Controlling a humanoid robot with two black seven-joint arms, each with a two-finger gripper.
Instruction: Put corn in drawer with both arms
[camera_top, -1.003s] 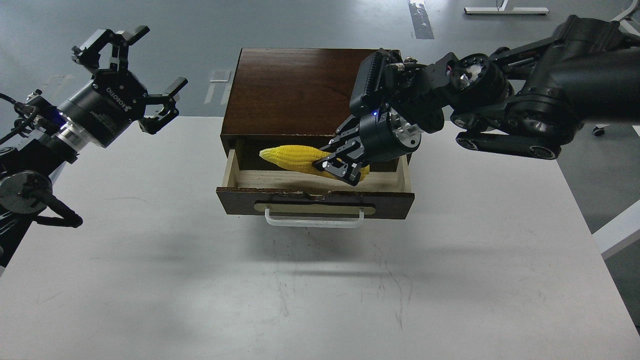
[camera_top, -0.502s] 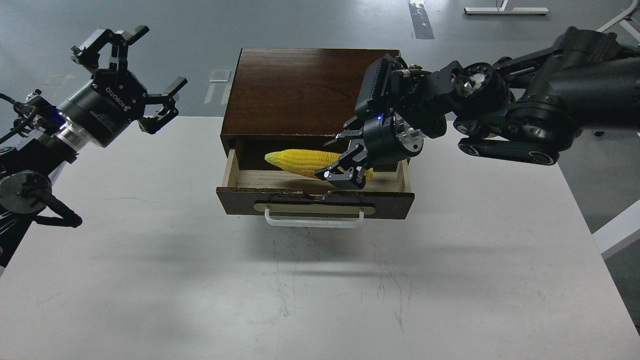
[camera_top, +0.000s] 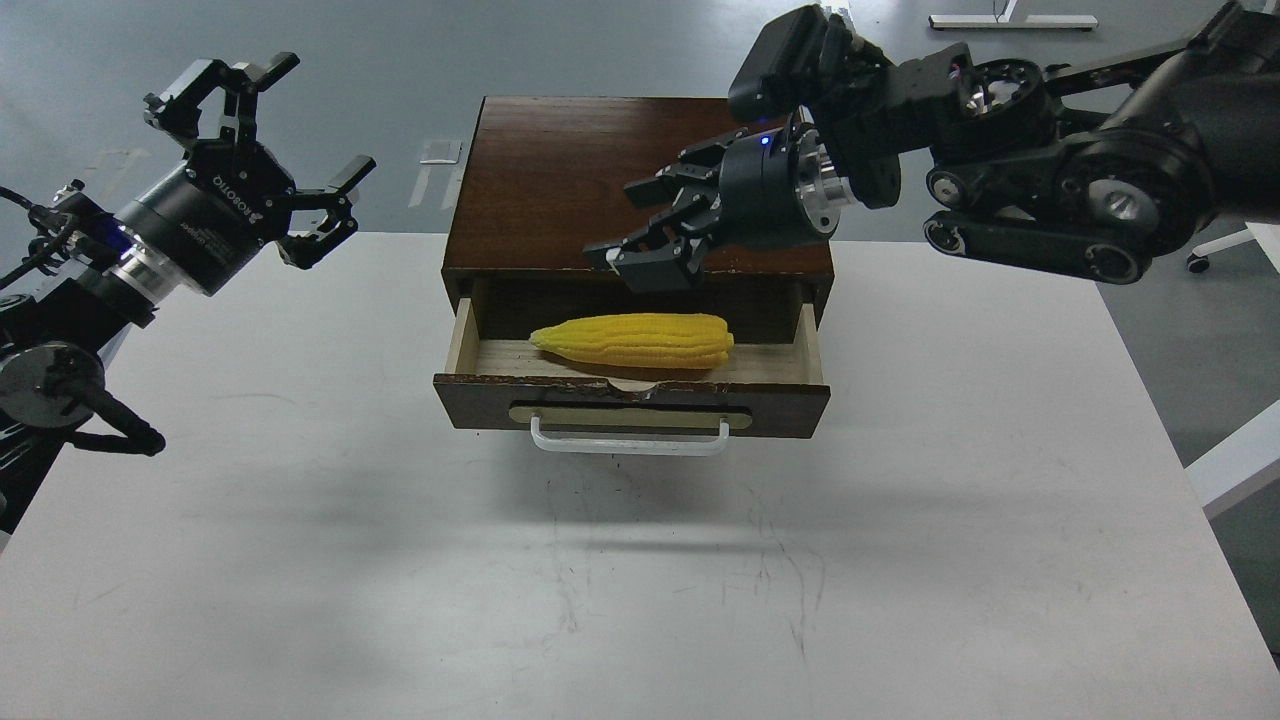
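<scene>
The left end effector (camera_top: 262, 150) is held up high on the left with its fingers spread wide apart, and the right end effector (camera_top: 645, 230) reaches in from the right, fingers spread, holding nothing.

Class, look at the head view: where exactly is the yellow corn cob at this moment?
The corn lies lengthwise inside the open drawer at centre frame, pointed end toward the left, just below the open right gripper, which does not touch it.
</scene>
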